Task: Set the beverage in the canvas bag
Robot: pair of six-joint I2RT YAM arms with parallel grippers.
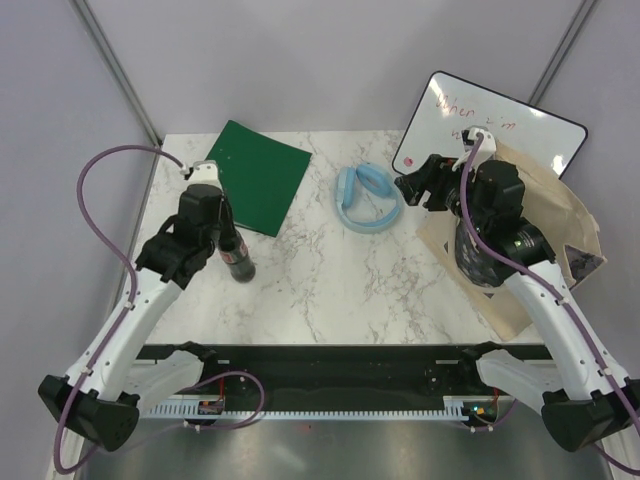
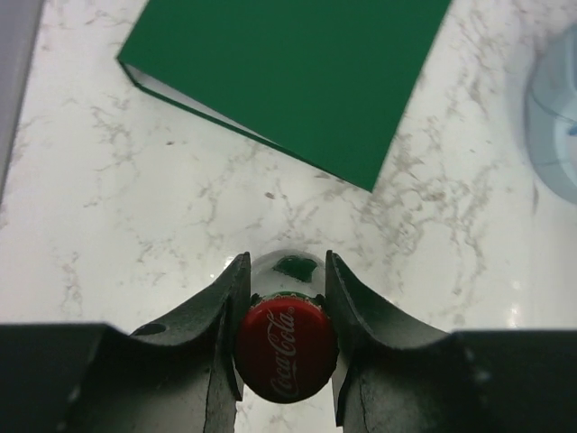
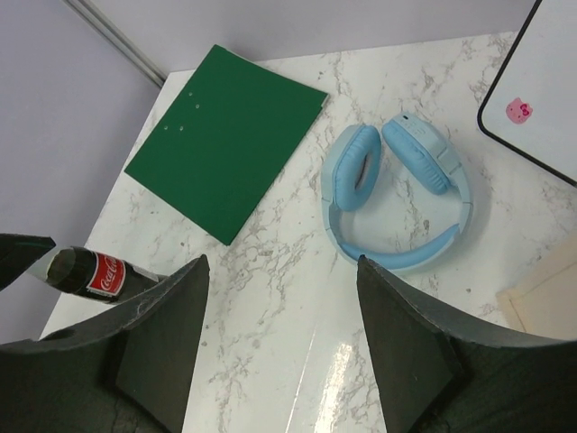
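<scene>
Found the beverage (image 1: pixel 238 262), a slim dark cola bottle with a red printed cap, clamped just under that cap between both fingers of the left gripper (image 1: pixel 228 238). Seen from the left wrist looking straight down on the cap, one black finger pressed to each side. Held tilted in the air above the left side of the table (image 1: pixel 330 290).

Found the right gripper (image 1: pixel 420 186) spread wide and holding nothing, hovering on the far right, well apart from the bottle.

Located the canvas bag (image 1: pixel 572 212) at the right edge under the right arm: tan cloth, creased and stiff, with a dark printed patch (mostly hidden by the arm). Could not make out its opening.

Noted also:
- a flat green folder (image 1: pixel 255 177), matte, lying just beyond the bottle;
- pale blue headphones (image 1: pixel 366 198) with padded cups, at far centre;
- a glossy white board (image 1: pixel 525 128) with a black rim and red writing, propped behind the bag.

Recorded the surface as white marble-patterned with grey veining, slightly reflective. Enclosed by plain pale lilac-grey walls with slanted metal posts.
</scene>
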